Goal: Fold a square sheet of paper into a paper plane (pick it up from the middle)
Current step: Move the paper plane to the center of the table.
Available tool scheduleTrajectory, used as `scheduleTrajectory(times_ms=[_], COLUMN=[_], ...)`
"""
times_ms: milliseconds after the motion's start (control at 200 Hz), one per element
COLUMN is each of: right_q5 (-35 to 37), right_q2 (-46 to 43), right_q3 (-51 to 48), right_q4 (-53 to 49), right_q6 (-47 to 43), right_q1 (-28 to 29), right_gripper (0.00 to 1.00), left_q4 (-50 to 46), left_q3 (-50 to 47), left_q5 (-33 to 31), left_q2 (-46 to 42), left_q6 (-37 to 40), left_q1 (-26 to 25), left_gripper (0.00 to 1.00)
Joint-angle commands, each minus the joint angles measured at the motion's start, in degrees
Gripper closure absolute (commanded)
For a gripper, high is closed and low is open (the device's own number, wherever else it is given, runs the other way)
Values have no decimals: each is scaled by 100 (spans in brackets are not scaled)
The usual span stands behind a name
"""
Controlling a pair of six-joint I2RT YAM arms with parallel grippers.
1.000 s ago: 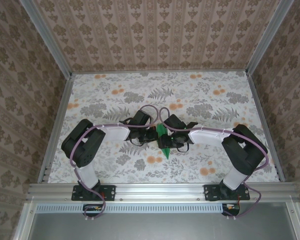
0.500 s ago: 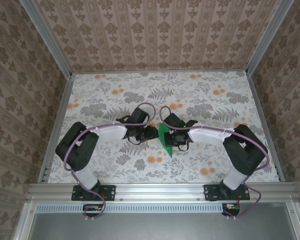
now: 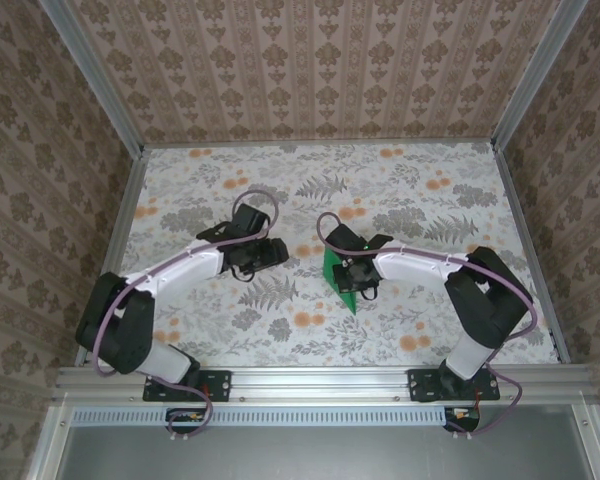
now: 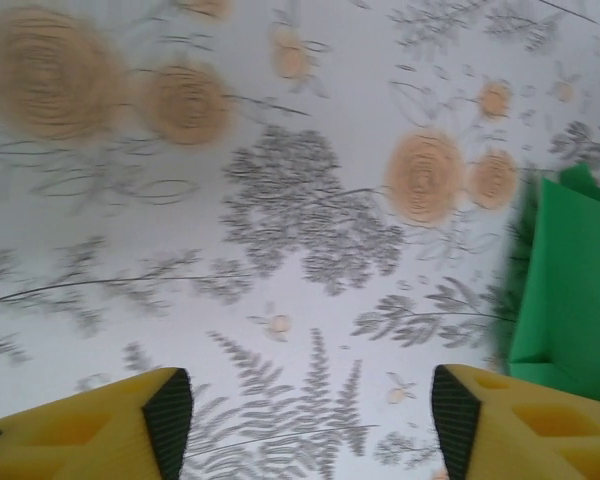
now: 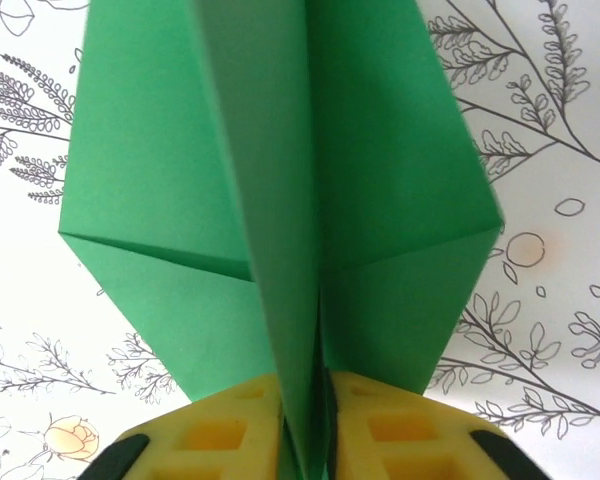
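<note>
Right gripper (image 5: 305,405) pinching paper plane (image 5: 280,180) by centre fold; left gripper (image 4: 310,425) spread wide, apart, at plane's 9 o'clock.

Quick count here: just one green paper plane (image 3: 337,282), two yellow-fingered tools, so a left tool (image 4: 310,425) plus a right tool (image 5: 318,430), and one floral-cloth worktop (image 3: 430,210).
</note>
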Motion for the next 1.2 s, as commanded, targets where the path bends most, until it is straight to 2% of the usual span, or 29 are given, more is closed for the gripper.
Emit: scheduleTrajectory(times_ms=[0, 140, 335, 540, 560, 630, 905, 1195], right_q5=[30, 1, 107, 668, 722, 841, 738, 629], right_q2=[162, 332, 500, 388, 403, 491, 1370, 2192], right_q3=[135, 170, 177, 546, 624, 891, 2138, 3037], right_q4=[-127, -79, -84, -390, -451, -539, -716, -1198], right_q6=[34, 65, 130, 126, 111, 83, -221, -288], right_q1=[29, 22, 29, -48, -77, -264, -1181, -1560], right_gripper=[78, 78, 82, 91, 92, 93, 93, 89], left_q4=[-374, -446, -582, -731, -744, -793, -833, -858], left_q3=[-215, -421, -650, -801, -812, -854, -1050, -1089], left_q5=[-470, -638, -777, -844, -844, -812, -664, -554], left_q2=[-335, -660, -1032, -1364, -1388, -1478, -1808, -1847], left_q6=[84, 116, 196, 341, 356, 409, 607, 757], left_q1=[101, 276, 545, 731, 903, 1012, 1330, 1559], left_gripper=[27, 18, 0, 0, 0, 0, 0, 0])
